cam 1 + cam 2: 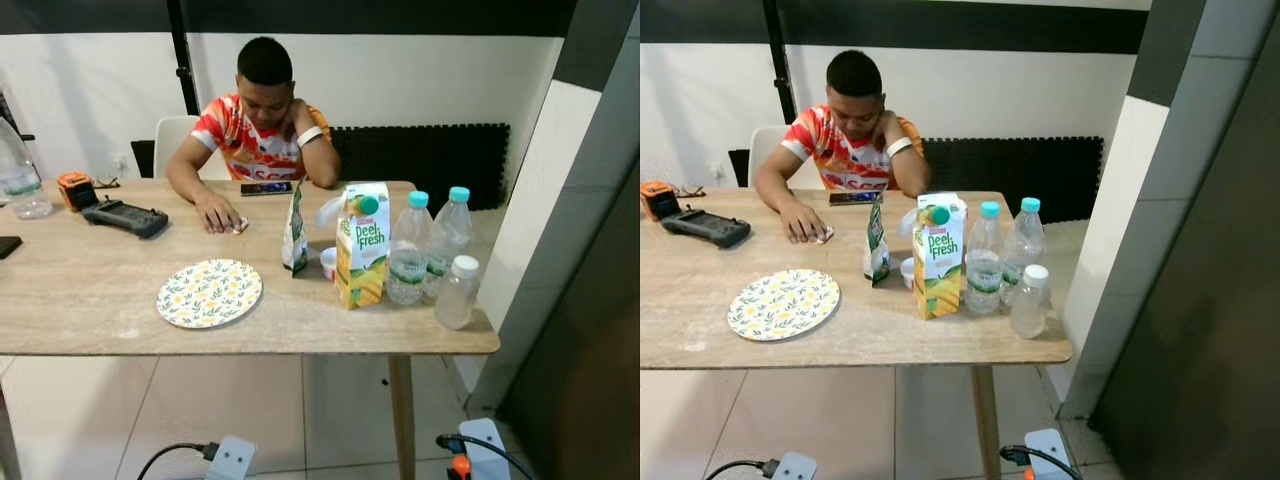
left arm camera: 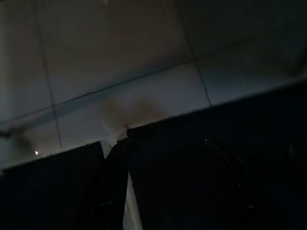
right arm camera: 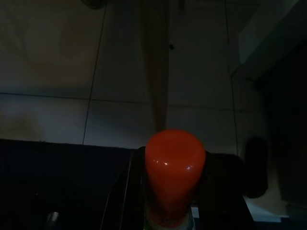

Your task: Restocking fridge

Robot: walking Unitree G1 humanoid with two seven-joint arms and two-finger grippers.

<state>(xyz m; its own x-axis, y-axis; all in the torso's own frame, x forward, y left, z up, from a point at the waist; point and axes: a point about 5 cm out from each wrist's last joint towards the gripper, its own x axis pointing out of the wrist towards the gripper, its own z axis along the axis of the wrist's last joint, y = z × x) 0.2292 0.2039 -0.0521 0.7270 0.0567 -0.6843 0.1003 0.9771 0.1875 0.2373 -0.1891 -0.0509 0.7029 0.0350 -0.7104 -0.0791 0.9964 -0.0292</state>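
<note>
A Peel Fresh juice carton [image 1: 362, 245] stands upright near the right end of the wooden table [image 1: 80, 300]. Beside it are two water bottles with teal caps [image 1: 408, 250] [image 1: 448, 232] and a small white-capped bottle [image 1: 457, 292]. A green pouch [image 1: 295, 230] and a small white cup [image 1: 328, 262] stand just left of the carton. My right gripper [image 3: 175, 191] hangs low beside the table leg, shut on a bottle with a rounded orange top [image 3: 175, 163]. My left gripper [image 1: 231, 457] hangs idle over the tiled floor.
A person [image 1: 262, 120] sits at the table's far side, one hand on the tabletop near a phone [image 1: 266, 187]. A floral plate [image 1: 209, 292], a black controller [image 1: 125, 217], an orange tape measure [image 1: 75, 190] and another bottle [image 1: 20, 180] lie to the left. A dark tall surface [image 1: 590, 350] stands at right.
</note>
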